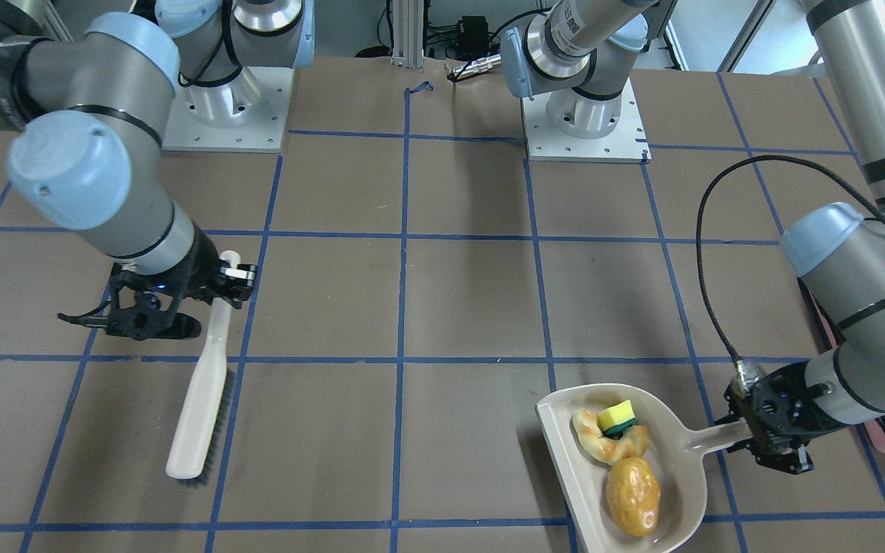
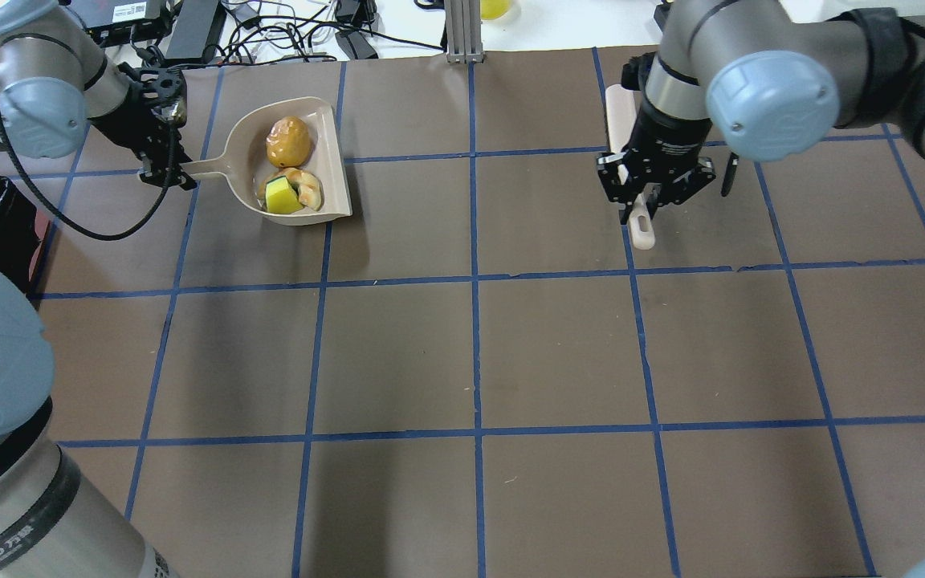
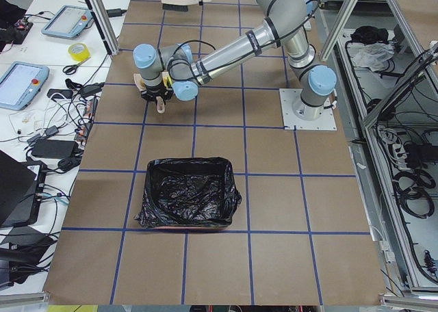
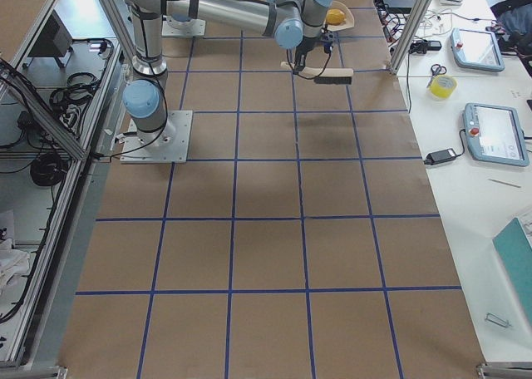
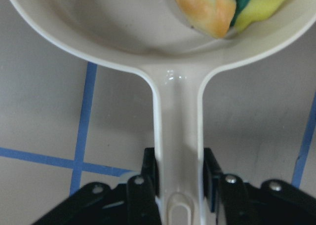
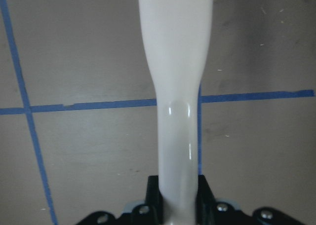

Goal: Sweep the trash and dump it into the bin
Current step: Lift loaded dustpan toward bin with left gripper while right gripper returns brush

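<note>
While the left claw [image 5: 180,178] pinches the dustpan [image 1: 585,480], the right claw [image 6: 178,195] pinches the brush [image 1: 197,407].

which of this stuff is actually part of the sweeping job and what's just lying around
Part of the job: dustpan, brush, potato, croissant, sponge, black-bagged bin.

Just lying about, on the side bench: yellow tape roll, scissors, teach pendant, cables.
</note>
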Motion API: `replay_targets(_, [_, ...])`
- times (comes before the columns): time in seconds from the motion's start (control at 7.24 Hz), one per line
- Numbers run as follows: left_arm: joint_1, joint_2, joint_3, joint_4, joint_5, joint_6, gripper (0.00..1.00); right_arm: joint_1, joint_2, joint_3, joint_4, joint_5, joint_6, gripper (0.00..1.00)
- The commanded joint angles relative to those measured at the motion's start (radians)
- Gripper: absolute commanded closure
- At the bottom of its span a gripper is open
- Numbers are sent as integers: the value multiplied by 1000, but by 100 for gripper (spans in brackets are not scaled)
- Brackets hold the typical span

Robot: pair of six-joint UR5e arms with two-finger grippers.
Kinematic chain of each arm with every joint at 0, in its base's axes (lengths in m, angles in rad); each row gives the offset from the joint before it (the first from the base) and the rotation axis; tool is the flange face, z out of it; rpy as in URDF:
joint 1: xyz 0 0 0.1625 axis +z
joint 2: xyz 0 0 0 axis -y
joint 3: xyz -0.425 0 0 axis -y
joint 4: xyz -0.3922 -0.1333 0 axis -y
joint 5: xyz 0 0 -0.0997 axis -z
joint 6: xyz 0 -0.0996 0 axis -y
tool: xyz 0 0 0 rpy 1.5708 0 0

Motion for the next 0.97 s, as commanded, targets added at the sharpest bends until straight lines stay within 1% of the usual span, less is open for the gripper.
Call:
replay_targets(0.0, [103,24,54,-105,-52,12,100,-168,-11,42,7,-40,-214,100])
replay_targets(0.14, [134,29,100,-160,-52,29,100,-223,-6,66,4,-41,-290,100])
replay_targets(0.28, [171,36,143,-223,-52,55,100,-271,0,97,-11,-49,-325,100])
replay_targets(0.41, [212,53,192,-251,-44,93,100,-306,11,102,-27,-79,-342,100])
replay_targets(0.69, [315,67,295,-392,-41,174,100,-316,81,102,-115,-104,-369,100])
replay_targets(0.83, [396,66,317,-414,-41,296,100,-322,92,102,-119,-104,-368,100])
